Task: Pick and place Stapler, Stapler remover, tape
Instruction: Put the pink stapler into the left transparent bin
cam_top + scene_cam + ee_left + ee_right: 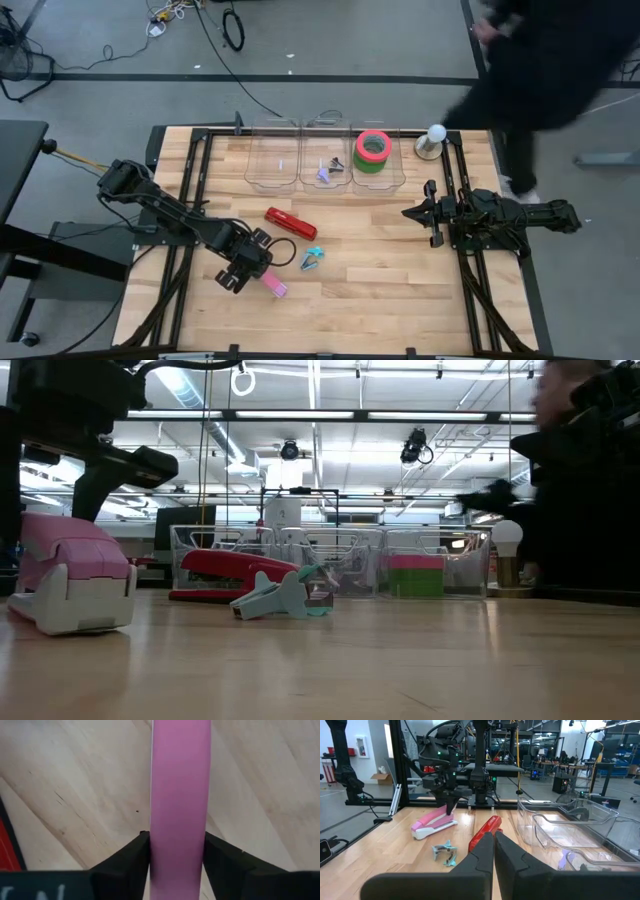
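On the wooden desk (400,290), the left claw (262,274) grips the pink plastic stapler (275,287) just beside the red stapler (290,222), with the teal staple remover (311,259) near it, stacked red-and-green tape rolls (372,150) well beyond in a clear bin (378,180), and the right claw (415,213) pinched shut, empty.

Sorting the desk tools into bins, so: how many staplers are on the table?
2. The pink stapler lies between the left gripper's fingers; the red stapler lies on the table near the clear bins.
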Available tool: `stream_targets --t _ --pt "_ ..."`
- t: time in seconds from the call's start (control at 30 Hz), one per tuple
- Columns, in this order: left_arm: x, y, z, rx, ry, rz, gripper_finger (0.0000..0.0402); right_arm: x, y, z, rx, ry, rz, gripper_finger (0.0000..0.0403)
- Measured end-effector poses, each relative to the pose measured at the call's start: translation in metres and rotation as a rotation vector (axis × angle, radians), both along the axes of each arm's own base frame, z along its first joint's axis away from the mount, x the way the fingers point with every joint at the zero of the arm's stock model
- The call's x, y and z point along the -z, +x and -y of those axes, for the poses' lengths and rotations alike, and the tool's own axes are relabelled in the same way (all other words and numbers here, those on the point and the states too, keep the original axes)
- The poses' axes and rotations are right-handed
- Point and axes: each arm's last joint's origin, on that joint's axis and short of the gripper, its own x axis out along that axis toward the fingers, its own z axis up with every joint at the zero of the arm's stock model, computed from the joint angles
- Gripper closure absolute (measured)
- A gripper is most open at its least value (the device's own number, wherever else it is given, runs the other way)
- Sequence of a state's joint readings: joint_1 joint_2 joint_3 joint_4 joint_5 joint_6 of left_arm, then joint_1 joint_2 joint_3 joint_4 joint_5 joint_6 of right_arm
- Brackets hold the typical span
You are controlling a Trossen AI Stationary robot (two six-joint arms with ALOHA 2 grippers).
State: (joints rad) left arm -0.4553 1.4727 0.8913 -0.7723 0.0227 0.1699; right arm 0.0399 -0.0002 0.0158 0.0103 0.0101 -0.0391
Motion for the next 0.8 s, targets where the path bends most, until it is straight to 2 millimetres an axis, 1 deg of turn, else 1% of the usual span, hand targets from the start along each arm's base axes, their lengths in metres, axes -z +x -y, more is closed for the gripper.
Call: stream_targets --t 0.23,0.43,0.6,0.8 --pt "0.0 -0.0001 0.0 0.003 0.0 -0.001 0.0248 0.0 0.0 0.0 0.0 0.0 0.0 0.0385" --pt "0.0 -0.0002 0.0003 0.003 -0.022 -0.011 0.0249 0.0 0.0 0.0 0.0 0.0 0.0 0.0385" --pt "0.0 -0.0003 0.0005 0.004 -0.027 -0.013 0.0257 0.0 0.0 0.0 0.0 0.0 0.0 0.0385" --pt "-0.0025 0.002 -0.0029 -0.018 -0.031 -0.02 0.0256 0.0 0.0 0.0 0.0 0.0 0.0 0.0385"
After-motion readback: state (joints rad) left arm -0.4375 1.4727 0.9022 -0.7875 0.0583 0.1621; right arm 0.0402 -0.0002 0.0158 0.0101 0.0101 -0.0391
